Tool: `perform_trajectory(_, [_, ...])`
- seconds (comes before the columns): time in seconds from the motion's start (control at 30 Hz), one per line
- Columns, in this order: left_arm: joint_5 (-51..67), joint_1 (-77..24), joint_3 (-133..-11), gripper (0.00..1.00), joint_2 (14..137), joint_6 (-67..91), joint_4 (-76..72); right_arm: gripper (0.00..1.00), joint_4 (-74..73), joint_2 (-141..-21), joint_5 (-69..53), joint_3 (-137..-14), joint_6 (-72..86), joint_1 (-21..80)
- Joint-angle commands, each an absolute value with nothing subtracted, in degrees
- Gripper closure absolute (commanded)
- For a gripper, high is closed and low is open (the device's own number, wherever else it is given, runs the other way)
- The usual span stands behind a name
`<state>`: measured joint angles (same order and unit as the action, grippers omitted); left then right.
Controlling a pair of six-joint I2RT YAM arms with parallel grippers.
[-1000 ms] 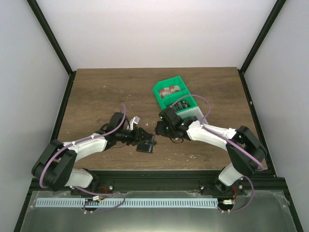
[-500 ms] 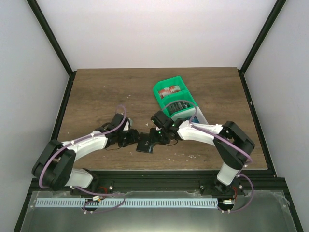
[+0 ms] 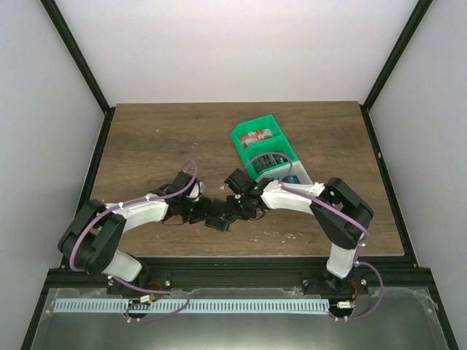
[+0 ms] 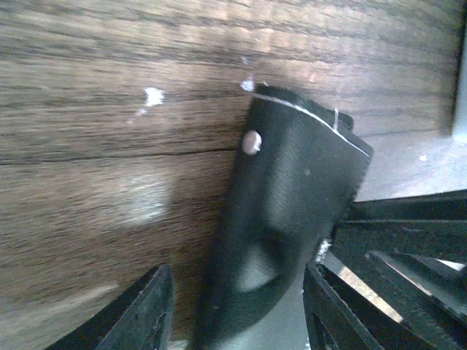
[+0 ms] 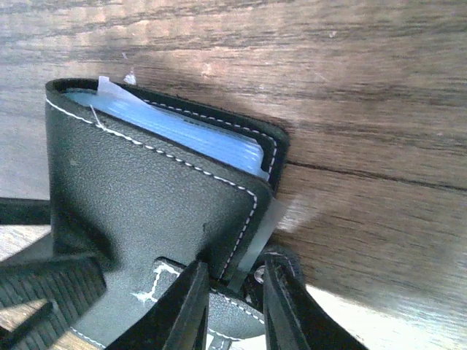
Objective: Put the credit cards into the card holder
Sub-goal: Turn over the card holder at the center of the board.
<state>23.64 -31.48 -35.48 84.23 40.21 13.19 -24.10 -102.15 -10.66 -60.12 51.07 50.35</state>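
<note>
Wood-grain table point(image 3: 146, 138), white walls point(image 3: 219, 51); right jaws clenched on card holder point(image 5: 146, 197), left jaws spread around it.

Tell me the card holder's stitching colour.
White on the black card holder; the right wrist view shows it best.

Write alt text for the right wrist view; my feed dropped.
A black card holder with white stitching lies on the wooden table, pale blue layers showing between its covers. At the bottom edge of the view, the right gripper is closed on the holder's lower corner.
</note>
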Motion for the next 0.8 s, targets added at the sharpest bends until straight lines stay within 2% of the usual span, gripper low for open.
perform_trajectory(0.0, [28.46,-31.46,-35.35,0.49,87.00,39.60,12.07,0.79,-25.18,-104.74,-9.11,-61.79,50.97,50.71])
perform_trajectory(0.13, [31.45,-31.46,-35.08,0.54,88.03,40.22,10.09,0.80,-24.55,-105.50,-8.89,-61.29,50.97,50.71])
perform_trajectory(0.23, [32.60,-31.46,-34.88,0.62,87.88,40.54,8.76,0.80,-23.95,-105.61,-8.75,-60.93,50.97,50.65])
perform_trajectory(0.47, [29.75,-31.46,-35.11,0.90,83.91,38.13,8.25,0.78,-21.95,-100.90,-8.36,-60.21,50.97,49.43])
perform_trajectory(0.57, [28.26,-31.51,-36.22,1.00,81.60,35.99,8.97,0.67,-20.89,-96.03,-7.83,-59.50,50.97,48.04])
perform_trajectory(0.77, [23.01,-31.55,-40.12,1.00,75.21,30.72,11.81,0.40,-17.68,-83.67,-11.45,-57.32,50.97,42.36])
